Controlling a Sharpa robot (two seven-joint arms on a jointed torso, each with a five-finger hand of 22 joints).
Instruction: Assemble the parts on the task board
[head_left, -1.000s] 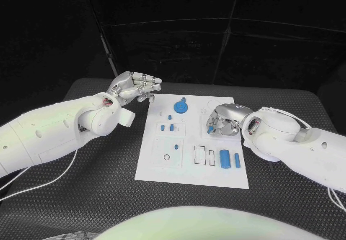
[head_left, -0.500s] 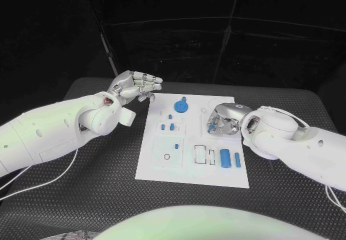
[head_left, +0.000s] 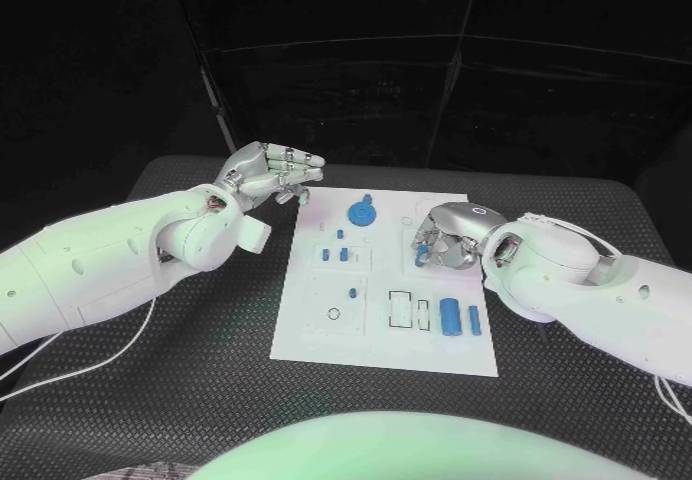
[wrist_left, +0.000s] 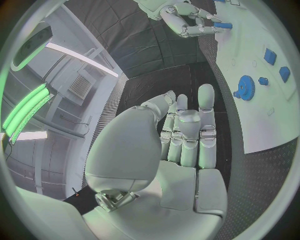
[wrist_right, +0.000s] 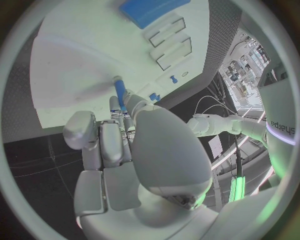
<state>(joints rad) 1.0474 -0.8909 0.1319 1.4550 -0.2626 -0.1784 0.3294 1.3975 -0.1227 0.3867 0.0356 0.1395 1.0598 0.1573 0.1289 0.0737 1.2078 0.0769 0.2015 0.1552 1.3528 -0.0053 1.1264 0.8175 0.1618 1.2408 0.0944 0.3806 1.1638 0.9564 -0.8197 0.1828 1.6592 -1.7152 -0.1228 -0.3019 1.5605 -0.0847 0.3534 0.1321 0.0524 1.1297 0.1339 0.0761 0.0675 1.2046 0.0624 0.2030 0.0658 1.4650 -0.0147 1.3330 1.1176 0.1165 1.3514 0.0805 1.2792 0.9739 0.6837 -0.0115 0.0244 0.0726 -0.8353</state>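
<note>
- Over the far right part of the white task board (head_left: 378, 345), the right hand (head_left: 447, 236) pinches a small blue peg (wrist_right: 120, 93) between its fingertips, the rest of the fingers curled close around it.
- Doing this step well, I'd judge, means keeping the peg upright and lifting it slowly, keeping the pinch firm; a tilt could jam it or send it skidding across the board.
- Left of that hand, on the far middle of the board, lies the blue gear (head_left: 362, 213); nearer the robot, on the right side, lie the blue cylinder (head_left: 451, 316) and a slimmer blue pin (head_left: 475, 320) just beside it, with empty rectangular slots (head_left: 401, 309) to their left.
- Off the board's far left corner the left hand (head_left: 270, 174) hovers, fingers curled inward together, holding nothing.
- From the right wrist, the peg's tip shows just at the board surface, which the head camera also shows below the fingers.
- From the left wrist, the gear's teeth are plain, and the right hand shows with the peg from the side.
</note>
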